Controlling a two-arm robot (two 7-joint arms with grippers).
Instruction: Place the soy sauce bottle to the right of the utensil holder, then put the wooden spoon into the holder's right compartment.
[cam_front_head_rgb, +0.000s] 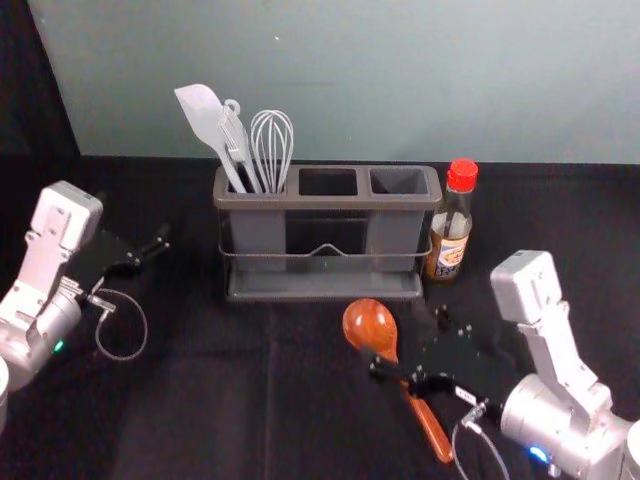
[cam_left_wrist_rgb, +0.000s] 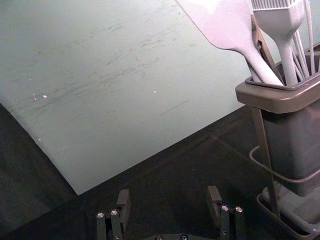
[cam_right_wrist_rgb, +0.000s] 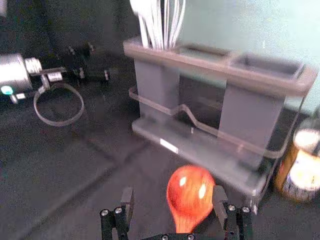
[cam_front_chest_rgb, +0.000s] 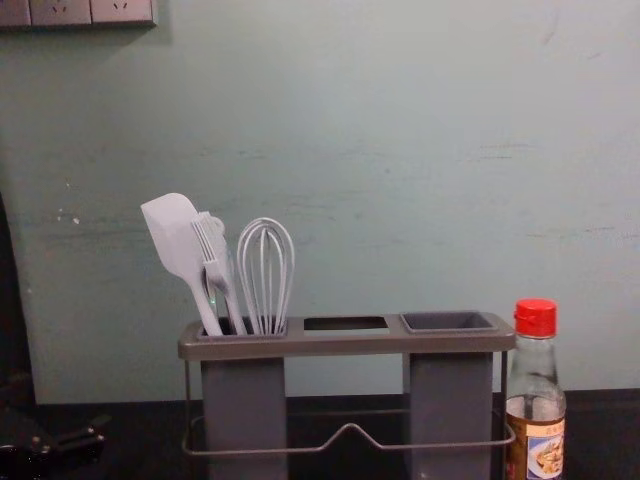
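R grpr (cam_front_head_rgb: 408, 342) open, empty, over spoon (cam_front_head_rgb: 368, 325), hiding pt; L grpr (cam_front_head_rgb: 152, 250) ditto, nr hldr (cam_front_head_rgb: 330, 202)

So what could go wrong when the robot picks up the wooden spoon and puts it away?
The right gripper is open above the spoon, which has a round, smooth-looking bowl, so it might slip or twist when squeezed.

The soy sauce bottle stands close by the right end of the utensil holder, so the arm might bump it over.

The middle opening is right next to the right compartment, so the spoon could go in the wrong one.
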